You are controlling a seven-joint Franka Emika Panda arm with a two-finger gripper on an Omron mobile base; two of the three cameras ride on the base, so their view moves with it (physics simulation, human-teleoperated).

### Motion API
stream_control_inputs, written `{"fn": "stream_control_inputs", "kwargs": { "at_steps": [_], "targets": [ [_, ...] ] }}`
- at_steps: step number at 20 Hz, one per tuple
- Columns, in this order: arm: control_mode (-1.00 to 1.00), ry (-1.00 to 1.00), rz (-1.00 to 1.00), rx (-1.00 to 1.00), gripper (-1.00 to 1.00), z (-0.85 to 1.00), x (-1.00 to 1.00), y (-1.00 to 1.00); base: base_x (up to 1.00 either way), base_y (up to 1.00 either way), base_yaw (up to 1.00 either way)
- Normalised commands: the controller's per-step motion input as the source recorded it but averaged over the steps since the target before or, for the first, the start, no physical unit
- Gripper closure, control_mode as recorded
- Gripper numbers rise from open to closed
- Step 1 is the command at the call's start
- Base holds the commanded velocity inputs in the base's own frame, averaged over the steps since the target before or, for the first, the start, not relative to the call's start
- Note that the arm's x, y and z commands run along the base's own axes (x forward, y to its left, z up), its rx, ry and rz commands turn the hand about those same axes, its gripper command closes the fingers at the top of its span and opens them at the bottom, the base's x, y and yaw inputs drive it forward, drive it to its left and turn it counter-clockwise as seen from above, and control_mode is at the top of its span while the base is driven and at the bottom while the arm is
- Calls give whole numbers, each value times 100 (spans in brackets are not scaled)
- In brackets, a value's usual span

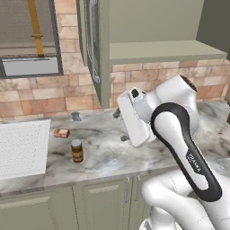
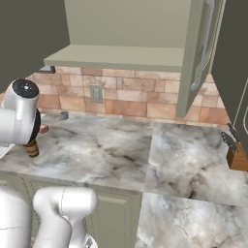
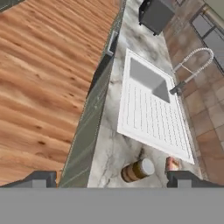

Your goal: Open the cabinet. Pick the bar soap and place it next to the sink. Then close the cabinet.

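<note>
The bar soap (image 1: 61, 133) lies flat on the bench (image 1: 108, 148) just beside the sink (image 1: 22, 148), at about one o'clock from the sink's near corner, apparently already delivered, its long axis running across the bench toward the basin. The claw (image 3: 109, 179) hangs spread and empty well off to the right of it, seemingly freed to shut the cabinet (image 1: 96, 49), whose doors stand open.

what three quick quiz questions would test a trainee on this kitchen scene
1. True or false: the cabinet doors are shut.
2. What lies nearer the sink: soap or jar?
   A. soap
   B. jar
3. Fill in: the soap rests on the ____.

Key:
1. False; both doors stand open.
2. A; the soap lies close beside the sink's edge.
3. Counter.
</note>
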Motion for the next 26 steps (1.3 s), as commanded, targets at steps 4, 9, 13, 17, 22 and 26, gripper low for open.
{"fn": "stream_control_inputs", "kwargs": {
  "at_steps": [4, 9, 13, 17, 22, 26],
  "targets": [
    [-100, -31, 10, 0, -100, 37, -56, -7, 0, 0, 0],
    [-100, -28, 9, 0, -100, 42, -53, -1, 0, 0, 0],
    [-100, -28, 9, 0, -100, 48, -49, 3, 0, 0, 0],
    [-100, -28, 6, 0, -100, 52, -43, 9, 0, 0, 0],
    [-100, -23, 8, 0, -100, 46, -9, 36, 0, 0, 0],
    [-100, -19, 3, 0, -100, 34, 16, 45, 0, 0, 0]
  ]
}}
